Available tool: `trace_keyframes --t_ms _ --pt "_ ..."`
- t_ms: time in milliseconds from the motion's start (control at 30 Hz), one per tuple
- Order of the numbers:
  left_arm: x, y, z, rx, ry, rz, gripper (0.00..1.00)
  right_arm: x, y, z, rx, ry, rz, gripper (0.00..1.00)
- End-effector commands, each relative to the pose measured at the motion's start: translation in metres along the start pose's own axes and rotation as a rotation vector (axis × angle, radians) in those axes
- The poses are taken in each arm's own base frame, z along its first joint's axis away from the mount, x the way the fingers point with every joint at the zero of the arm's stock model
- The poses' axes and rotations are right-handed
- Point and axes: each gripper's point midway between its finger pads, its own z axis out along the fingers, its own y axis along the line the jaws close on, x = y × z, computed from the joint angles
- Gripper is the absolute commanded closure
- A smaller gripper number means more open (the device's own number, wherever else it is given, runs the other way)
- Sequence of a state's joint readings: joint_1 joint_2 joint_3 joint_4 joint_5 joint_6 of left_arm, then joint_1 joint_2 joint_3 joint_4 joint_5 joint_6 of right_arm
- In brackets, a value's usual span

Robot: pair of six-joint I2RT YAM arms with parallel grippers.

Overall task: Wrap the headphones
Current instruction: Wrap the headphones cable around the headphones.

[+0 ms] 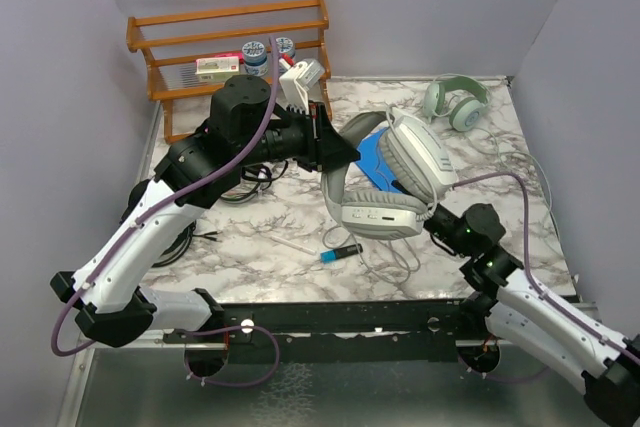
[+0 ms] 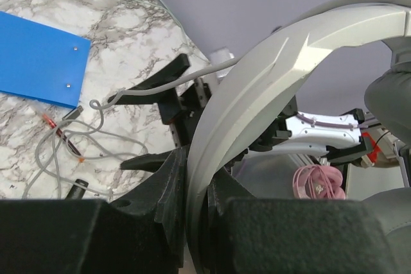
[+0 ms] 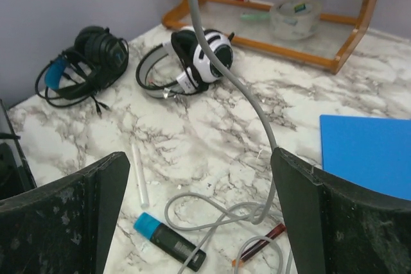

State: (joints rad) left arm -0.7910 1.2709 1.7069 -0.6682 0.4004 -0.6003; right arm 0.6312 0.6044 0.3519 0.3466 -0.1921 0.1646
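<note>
Two arms work the wrap: left gripper (image 1: 335, 152) clamps the grey-white headphones' (image 1: 415, 159) headband (image 2: 270, 75), empty wide-open right gripper (image 3: 199, 197) must pinch the cable (image 3: 253, 104).

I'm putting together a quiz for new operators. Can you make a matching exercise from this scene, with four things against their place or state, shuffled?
Things
1. grey-white headphones
2. white-and-black headphones
3. blue-capped marker
4. right gripper

Places or states
A. wide open, gripping nothing
B. flat on the table, in front of the wooden rack
C. headband clamped in the left gripper, lifted
D. on the table beside loose grey cable

Pairs: 1-C, 2-B, 3-D, 4-A
</note>
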Motion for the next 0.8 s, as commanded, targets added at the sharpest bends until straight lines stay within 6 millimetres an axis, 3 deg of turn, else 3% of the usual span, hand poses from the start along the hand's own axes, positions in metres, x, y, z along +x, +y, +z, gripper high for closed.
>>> trace_keyframes --t_ms 0,167,367,433,533,667,700,767 --pt "-0.023 -0.022 -0.017 0.048 -0.085 0.012 1.0 -0.002 0.001 0.023 -0.044 -0.02 -0.053 0.01" --pt "-0.024 -0.024 -0.022 0.046 -0.092 0.008 1.0 -0.001 -0.027 0.049 0.079 -0.004 -0.071 0.04" --pt "-0.024 -0.026 -0.026 0.044 -0.099 0.013 1.0 0.009 -0.037 0.065 0.111 -0.001 -0.076 0.09" --pt "-0.026 -0.026 -0.026 0.044 -0.102 0.016 1.0 0.012 -0.043 0.069 0.139 0.006 -0.064 0.22" --pt "-0.028 -0.025 -0.025 0.038 -0.109 0.022 1.0 0.017 -0.035 0.073 0.083 0.028 -0.076 0.65" --pt "-0.036 -0.011 -0.019 -0.021 -0.151 0.014 1.0 0.023 0.008 0.068 -0.154 0.045 -0.048 0.84" --pt "-0.039 -0.006 -0.015 -0.026 -0.164 0.01 1.0 0.025 0.021 0.065 -0.226 0.056 -0.04 0.95" --pt "-0.048 0.011 -0.009 -0.067 -0.187 -0.02 1.0 0.032 0.043 0.057 -0.351 0.082 -0.021 0.99"
